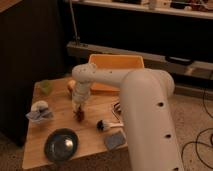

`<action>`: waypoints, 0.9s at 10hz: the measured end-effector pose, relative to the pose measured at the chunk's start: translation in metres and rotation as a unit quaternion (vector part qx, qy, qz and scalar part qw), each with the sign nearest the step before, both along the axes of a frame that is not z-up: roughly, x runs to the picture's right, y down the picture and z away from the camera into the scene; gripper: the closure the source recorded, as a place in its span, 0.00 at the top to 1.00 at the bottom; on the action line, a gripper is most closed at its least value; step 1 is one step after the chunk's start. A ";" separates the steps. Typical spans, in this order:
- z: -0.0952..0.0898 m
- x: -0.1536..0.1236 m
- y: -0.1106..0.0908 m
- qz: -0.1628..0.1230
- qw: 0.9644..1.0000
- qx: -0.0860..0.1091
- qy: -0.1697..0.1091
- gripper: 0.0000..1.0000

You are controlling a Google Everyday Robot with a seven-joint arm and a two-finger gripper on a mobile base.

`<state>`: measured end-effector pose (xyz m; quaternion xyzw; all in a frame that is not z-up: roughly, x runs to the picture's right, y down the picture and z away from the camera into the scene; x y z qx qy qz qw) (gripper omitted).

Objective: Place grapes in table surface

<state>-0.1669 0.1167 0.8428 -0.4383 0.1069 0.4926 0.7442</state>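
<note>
- Dark bowl [61, 145] near-left on desk [92, 141], grey block [114, 139] to its right.
- Brush [103, 124] just right of grapes [79, 115].
- Gripper [78, 110] over desk centre, pointing down w/ grapes at its tip; grasping or released, can't tell.
- Orange tray [116, 64] at far edge.

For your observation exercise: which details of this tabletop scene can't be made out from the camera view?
- Pincer: whether it grips the grapes or has let go; too small and blurred.
- Grapes: whether they touch the table surface; blurred.
- Table's right side: hidden behind the arm.
- Orange tray: contents hidden by its wall.
</note>
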 end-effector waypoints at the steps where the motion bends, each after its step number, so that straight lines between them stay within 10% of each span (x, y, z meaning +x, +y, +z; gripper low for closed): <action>1: 0.004 -0.004 0.008 -0.002 1.000 -0.008 0.001 0.29; 6: 0.011 -0.012 0.023 -0.003 1.000 -0.030 0.006 0.79; 9: 0.007 -0.007 0.017 0.008 0.999 -0.032 0.020 0.80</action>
